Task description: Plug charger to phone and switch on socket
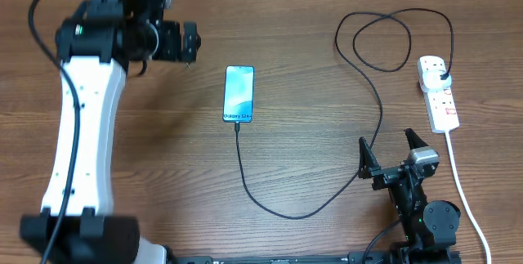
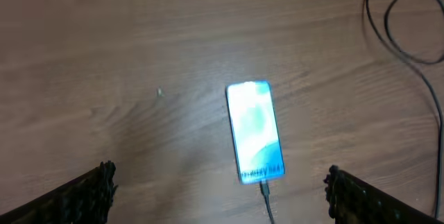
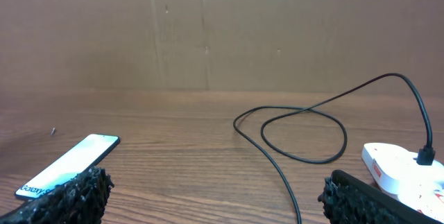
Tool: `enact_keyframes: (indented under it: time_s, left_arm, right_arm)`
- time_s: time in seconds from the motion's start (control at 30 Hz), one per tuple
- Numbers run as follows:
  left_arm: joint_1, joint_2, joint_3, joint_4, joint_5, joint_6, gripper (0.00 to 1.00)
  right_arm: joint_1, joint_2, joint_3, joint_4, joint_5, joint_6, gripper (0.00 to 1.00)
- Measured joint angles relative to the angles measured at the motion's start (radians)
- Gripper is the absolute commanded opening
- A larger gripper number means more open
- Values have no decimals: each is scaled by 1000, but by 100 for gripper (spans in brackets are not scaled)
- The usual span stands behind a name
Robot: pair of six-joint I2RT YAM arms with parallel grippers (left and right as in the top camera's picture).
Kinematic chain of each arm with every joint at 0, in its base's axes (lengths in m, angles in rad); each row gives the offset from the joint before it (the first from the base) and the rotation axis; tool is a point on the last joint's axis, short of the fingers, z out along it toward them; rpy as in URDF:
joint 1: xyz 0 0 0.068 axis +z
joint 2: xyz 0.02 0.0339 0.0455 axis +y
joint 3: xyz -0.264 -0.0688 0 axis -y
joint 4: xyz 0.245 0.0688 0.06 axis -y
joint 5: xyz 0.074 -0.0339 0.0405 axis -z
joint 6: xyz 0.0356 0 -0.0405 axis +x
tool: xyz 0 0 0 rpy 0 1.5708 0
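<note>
Closest to the lens were the black fingers (image 2: 90, 193) of the left gripper (image 2: 218, 179), spread wide with nothing between them, hanging above the table and touching nothing. That table (image 1: 310, 19) was brown wood grain, with a plain brown board wall (image 3: 277, 30) behind it. The phone (image 1: 239, 94) lay flat, screen up and lit, its long axis running straight away from the robot and its lettered end toward the robot. The left gripper sat to the phone's left and a little beyond its far end. The right gripper (image 1: 386, 140) stood to the phone's right and nearer the robot, its jaws likewise fully apart and empty. The charger (image 1: 381, 110) met the phone's near edge with its small tip, curved off to the phone's right, looped beyond it, and ended in a black plug seated in the socket (image 1: 439, 92). The socket lay well to the phone's right, its length roughly parallel to the phone, with a thick white cord (image 1: 462, 186) trailing from its near end.
</note>
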Motion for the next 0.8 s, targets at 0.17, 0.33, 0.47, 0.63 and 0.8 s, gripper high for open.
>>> enact_keyframes:
  time_s: [0.17,0.33,0.47,0.63,0.8]
  left_arm:
    - [0,-123,-236,22,-21,0,100]
    - [0,-267,-429,125,-63,0,100]
    - [0,-422,-605,286,-75,0,100]
    - [0,-620,-813,325,-78,0,100]
    - [0,-867,-959,313,-78,1,100]
  right_arm:
    - [0,0,0,0,0,-1,100]
    - [0,0,0,0,0,0,100]
    - [0,0,0,1,0,-1,100]
    - [0,0,0,-1,0,-3,100]
    - [0,0,0,0,0,-3,100]
